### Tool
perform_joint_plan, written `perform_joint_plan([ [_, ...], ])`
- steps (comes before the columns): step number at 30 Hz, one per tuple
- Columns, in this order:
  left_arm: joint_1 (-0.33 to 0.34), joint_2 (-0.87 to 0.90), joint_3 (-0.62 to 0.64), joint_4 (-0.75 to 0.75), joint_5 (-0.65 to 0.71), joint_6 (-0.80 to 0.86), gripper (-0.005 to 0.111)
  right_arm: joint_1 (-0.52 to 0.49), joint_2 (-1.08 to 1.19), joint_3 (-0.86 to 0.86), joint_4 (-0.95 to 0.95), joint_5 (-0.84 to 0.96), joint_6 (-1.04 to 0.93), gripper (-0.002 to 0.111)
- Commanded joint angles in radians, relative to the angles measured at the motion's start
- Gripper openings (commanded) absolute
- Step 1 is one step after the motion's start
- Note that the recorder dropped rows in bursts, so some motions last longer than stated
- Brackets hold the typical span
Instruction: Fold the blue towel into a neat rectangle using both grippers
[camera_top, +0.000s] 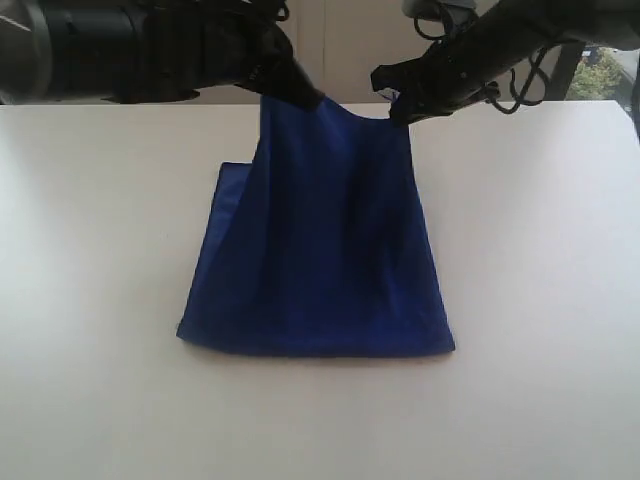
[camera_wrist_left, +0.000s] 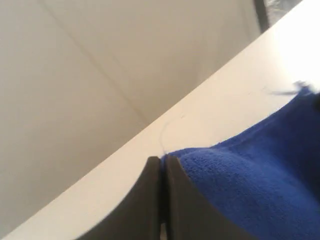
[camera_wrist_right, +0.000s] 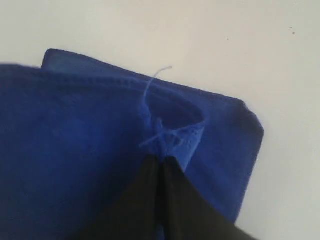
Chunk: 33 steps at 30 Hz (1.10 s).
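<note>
The blue towel (camera_top: 320, 240) hangs from two raised far corners down to the white table, where its near part lies flat with a straight front edge. My left gripper (camera_top: 310, 97) is shut on the towel's far left corner; in the left wrist view the pinched black jaws (camera_wrist_left: 163, 159) hold blue pile (camera_wrist_left: 250, 185) right at their tip. My right gripper (camera_top: 398, 112) is shut on the far right corner, and the right wrist view shows frayed blue threads (camera_wrist_right: 162, 132) caught at the closed jaw tips (camera_wrist_right: 161, 159). No white tag shows.
The white table (camera_top: 100, 380) runs wide on both sides and in front of the towel. Its far edge (camera_wrist_left: 125, 145) meets a beige wall just behind the grippers. Black cables (camera_top: 520, 80) hang off the right arm.
</note>
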Motion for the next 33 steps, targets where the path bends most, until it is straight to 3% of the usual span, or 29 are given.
perform_joint_plan([
  [1, 0.002, -0.098, 0.097, -0.048, -0.096, 0.073, 0.000, -0.005, -0.107, 0.088, -0.069, 0.020, 0.031, 0.000],
  [5, -0.008, -0.232, 0.230, -0.048, -0.078, -0.032, 0.000, -0.003, -0.259, 0.260, -0.073, -0.025, 0.020, 0.000],
  [8, -0.008, -0.321, 0.318, -0.048, 0.072, -0.203, 0.000, 0.006, -0.340, 0.370, -0.068, -0.051, 0.015, 0.000],
  [11, -0.008, -0.336, 0.350, -0.048, 0.100, -0.353, 0.000, 0.015, -0.383, 0.445, -0.068, -0.066, 0.015, 0.000],
  [15, -0.008, -0.340, 0.353, -0.048, 0.385, -0.350, 0.000, 0.019, -0.396, 0.469, -0.068, -0.087, 0.015, 0.000],
  [22, -0.008, -0.365, 0.356, -0.045, 0.539, -0.353, 0.000, 0.019, -0.398, 0.469, -0.068, -0.094, 0.015, 0.000],
  [25, -0.008, -0.365, 0.388, 0.110, 0.580, -0.351, 0.000, 0.019, -0.398, 0.469, -0.068, -0.094, 0.015, 0.000],
  [28, -0.008, -0.365, 0.441, 0.390, 0.567, -0.346, 0.000, 0.019, -0.398, 0.469, -0.068, -0.094, 0.013, 0.000],
  [30, -0.008, -0.365, 0.473, 0.548, 0.504, -0.346, 0.000, 0.019, -0.398, 0.469, -0.068, -0.095, 0.002, 0.000],
  [33, -0.002, -0.365, 0.497, 0.610, 0.364, -0.346, 0.000, 0.019, -0.398, 0.469, -0.068, -0.095, 0.002, 0.000],
])
